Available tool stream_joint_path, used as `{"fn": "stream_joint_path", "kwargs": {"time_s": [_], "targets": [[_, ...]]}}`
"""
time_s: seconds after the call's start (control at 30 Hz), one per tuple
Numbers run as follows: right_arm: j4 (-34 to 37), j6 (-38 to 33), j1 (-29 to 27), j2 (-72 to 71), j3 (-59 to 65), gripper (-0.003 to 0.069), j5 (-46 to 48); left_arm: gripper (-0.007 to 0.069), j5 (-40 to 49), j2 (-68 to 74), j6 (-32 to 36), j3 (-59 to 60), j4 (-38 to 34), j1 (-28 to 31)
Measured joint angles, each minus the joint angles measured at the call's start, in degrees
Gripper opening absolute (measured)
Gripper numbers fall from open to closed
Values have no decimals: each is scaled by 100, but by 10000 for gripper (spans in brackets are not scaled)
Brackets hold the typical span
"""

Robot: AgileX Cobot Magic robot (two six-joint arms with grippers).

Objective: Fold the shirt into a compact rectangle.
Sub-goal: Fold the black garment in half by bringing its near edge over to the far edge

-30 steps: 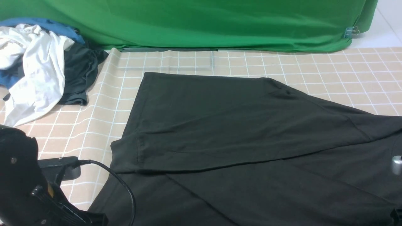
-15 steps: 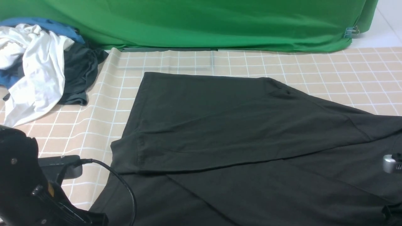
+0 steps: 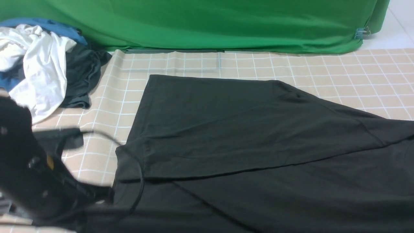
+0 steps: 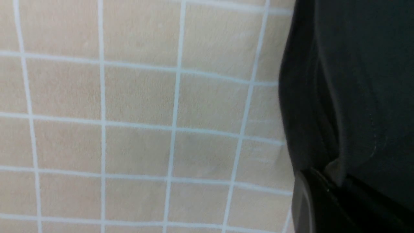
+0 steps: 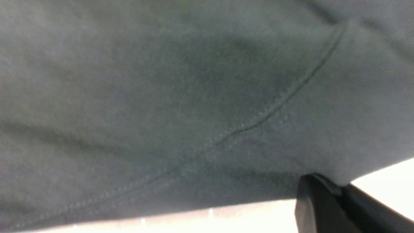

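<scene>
I have my left tool (image 4: pixel 336 191) shut on the shirt (image 3: pixel 226 136), its tips pinching a bunched bit of the dark edge. My right tool (image 5: pixel 338 189) is shut on the shirt too, with the cloth drawn to a point at its tips. How much fabric sits inside either grip, I can't tell.

Looking ahead from between my arms, with 12 o'clock straight away from me, the shirt fills the middle of my view. It spreads down to 6 o'clock and runs out of sight toward 3 and 5. A broad upper layer lies over the lower part, and its near edge makes a long, dark line rising gently from about 8 o'clock toward 3. A narrower flap with a stitched seam sits toward 9. The far edge runs almost straight near 12, then slopes down toward 3. Below the upper layer, a deep crease slants from near the middle toward 6.

My left arm (image 3: pixel 35 171) reaches in at 8 o'clock, blurred, with its black cable (image 3: pixel 140 171) looping over the shirt.

At 10 o'clock a pile lies on the table (image 3: pixel 184 64), apart from the shirt: a white garment (image 3: pixel 45 68) on top, a dark one (image 3: pixel 82 77) beside and partly under it, and blue cloth (image 3: pixel 42 23) showing behind. The table has a beige, white-checked cover. A green curtain (image 3: pixel 226 26) hangs across 12, with a clip (image 3: pixel 362 32) near its edge at 1 to 2 o'clock.
</scene>
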Motion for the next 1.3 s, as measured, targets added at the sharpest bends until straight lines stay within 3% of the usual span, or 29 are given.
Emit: {"fn": "stream_joint_path", "kwargs": {"time_s": [0.3, 0.63, 0.87, 1.03, 1.23, 1.27, 1.3], "targets": [[-33, -39, 0, 636, -1190, 46, -38, 13, -129, 858, -138, -1508, -111, 484], [34, -223, -60, 2743, -3636, 45, 196, 13, 21, 3197, -16, -4482, -389, 1084], [85, -353, -79, 4316, -5384, 45, 410, 13, 420, 5022, -16, -6616, -454, 1215], [83, -353, -79, 4854, -5883, 50, 380, 13, 473, 5656, -16, -7298, -448, 1215], [-40, -236, -79, 4913, -6006, 208, 127, 13, 497, 5812, -23, -7464, -435, 1215], [-52, -169, -65, 4899, -6081, 283, 149, 13, 508, 5818, -23, -7489, -431, 1215], [-39, -163, -36, 4879, -6133, 314, 183, 13, 508, 5822, -29, -7489, -429, 1215]]}}
